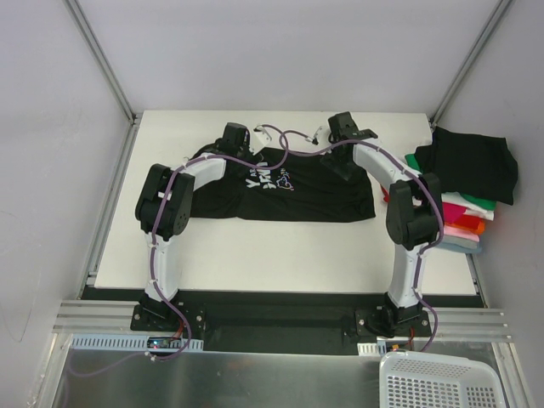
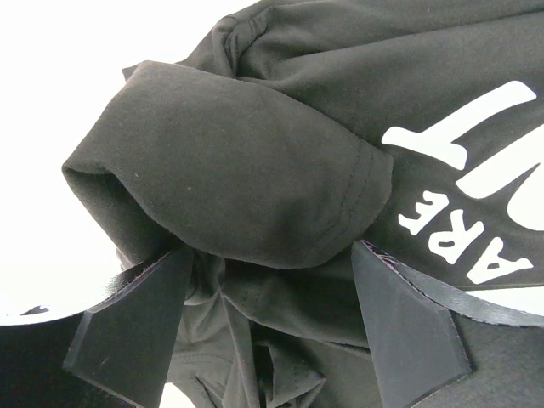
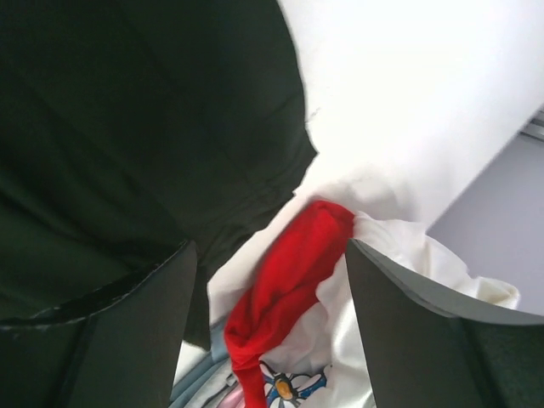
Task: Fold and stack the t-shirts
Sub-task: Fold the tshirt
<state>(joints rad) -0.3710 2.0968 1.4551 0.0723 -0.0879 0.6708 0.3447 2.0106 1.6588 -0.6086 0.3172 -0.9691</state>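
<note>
The black t-shirt with white chest lettering (image 1: pixel 314 197) lies spread flat in the middle of the table. My left gripper (image 1: pixel 226 151) is open at its left sleeve. In the left wrist view the jaws (image 2: pixel 268 319) stand wide apart with the bunched black sleeve (image 2: pixel 238 170) between and above them. My right gripper (image 1: pixel 344 166) is open over the shirt's right part. In the right wrist view the jaws (image 3: pixel 272 331) frame a red shirt (image 3: pixel 289 272) and a white shirt (image 3: pixel 399 255) of the folded stack (image 1: pixel 463 212), with the black cloth (image 3: pixel 127 127) to the left.
The stack at the table's right edge has a black shirt (image 1: pixel 474 161) on top, with green, white, red, pink, orange and blue-grey layers below. A white mesh basket (image 1: pixel 438 382) sits off the table at the bottom right. Metal frame posts (image 1: pixel 102 59) stand at the back corners.
</note>
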